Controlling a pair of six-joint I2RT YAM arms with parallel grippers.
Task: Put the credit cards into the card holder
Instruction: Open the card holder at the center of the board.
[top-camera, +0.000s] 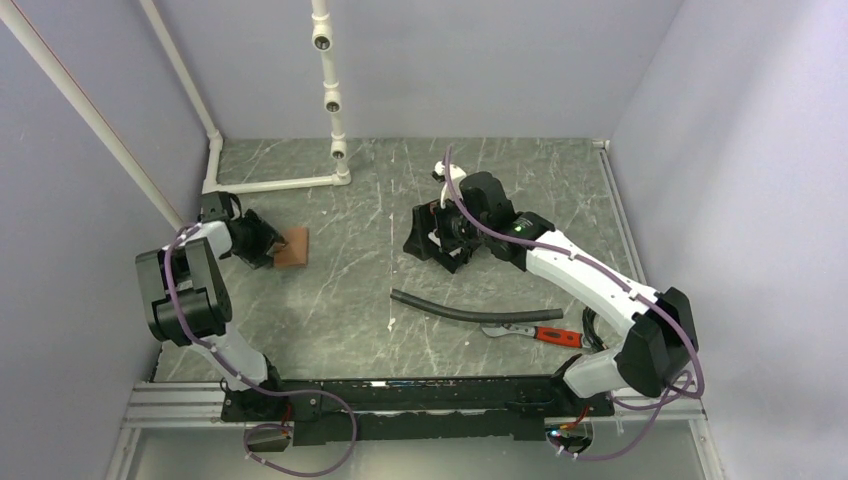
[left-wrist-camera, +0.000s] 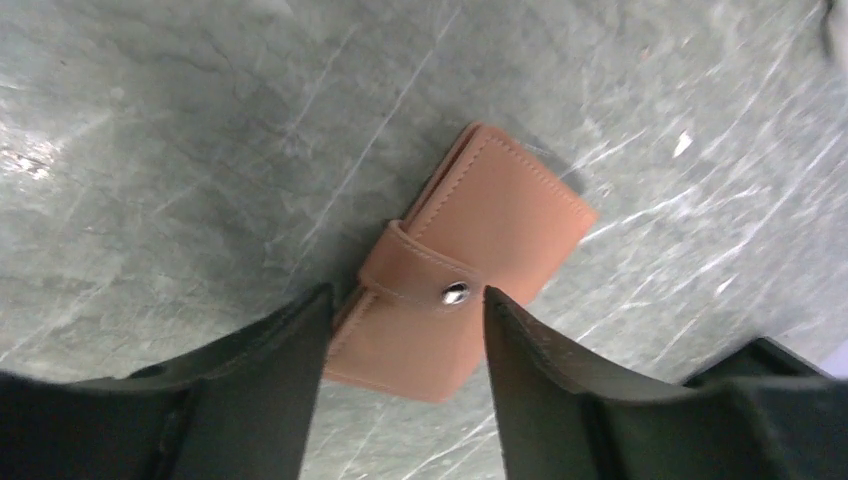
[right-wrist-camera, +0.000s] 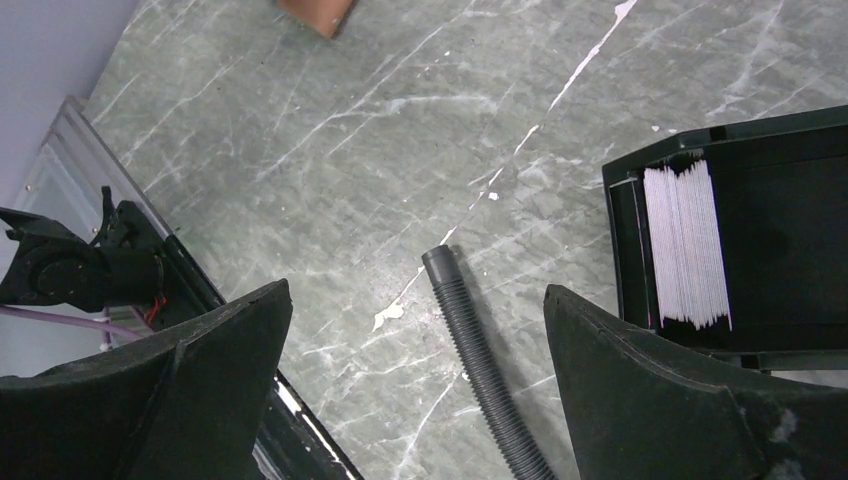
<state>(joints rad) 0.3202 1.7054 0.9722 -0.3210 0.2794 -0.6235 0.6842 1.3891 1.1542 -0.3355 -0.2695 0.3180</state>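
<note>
dark fingers of the left tool (left-wrist-camera: 405, 296) fill the bottom of the left wrist frame, parted moderately wide and holding nothing. the snap-strap end of the tan-brown leather card holder (left-wrist-camera: 495, 210) shows in the gap between them; whether they touch it i cannot tell. its long axis runs from that gap toward the upper right of the frame, away from the tool. the strap is snapped shut, so it probably needs opening first. the right tool (right-wrist-camera: 415, 295), spread wide and empty, hangs well apart over the grey marbled bench (right-wrist-camera: 300, 130), near a black plastic box (right-wrist-camera: 780, 240) holding a white stack and a black ribbed hose (right-wrist-camera: 480, 350). no blue credit cards show anywhere. lilac walls enclose the bench, and a white pipe frame (top-camera: 328, 75) stands at the upper left of the top view.
</note>
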